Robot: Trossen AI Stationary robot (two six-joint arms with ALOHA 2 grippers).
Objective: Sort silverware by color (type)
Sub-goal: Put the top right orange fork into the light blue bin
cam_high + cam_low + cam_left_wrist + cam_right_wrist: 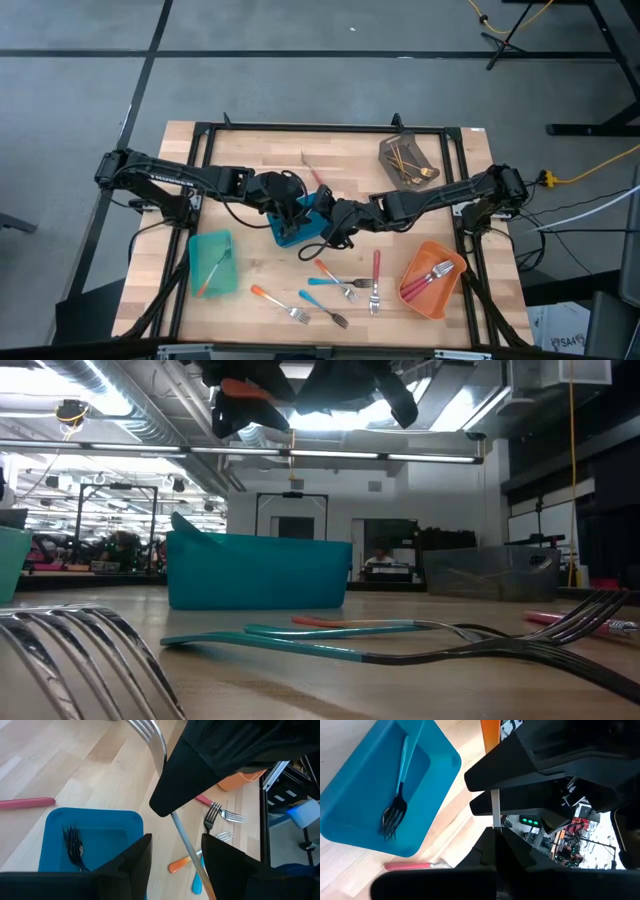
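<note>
A silver-headed fork (150, 735) on a pale shaft is pinched in the closed right hand (495, 827), above the blue bin (293, 226), between the left hand's (175, 857) spread fingers.

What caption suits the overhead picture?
Two arms meet over the blue bin; the right end effector holds a fork, silverware scattered below.

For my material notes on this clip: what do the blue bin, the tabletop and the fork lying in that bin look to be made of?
Blue bin: probably moulded plastic, smooth, uniform colour, rounded corners, soft sheen. Tabletop: wood, likely butcher-block, pale strips with visible grain, satin finish. Fork in the bin: head looks like polished metal, with dark reflective tines; handle is teal, seemingly plastic or coated, though that cannot be settled.
</note>
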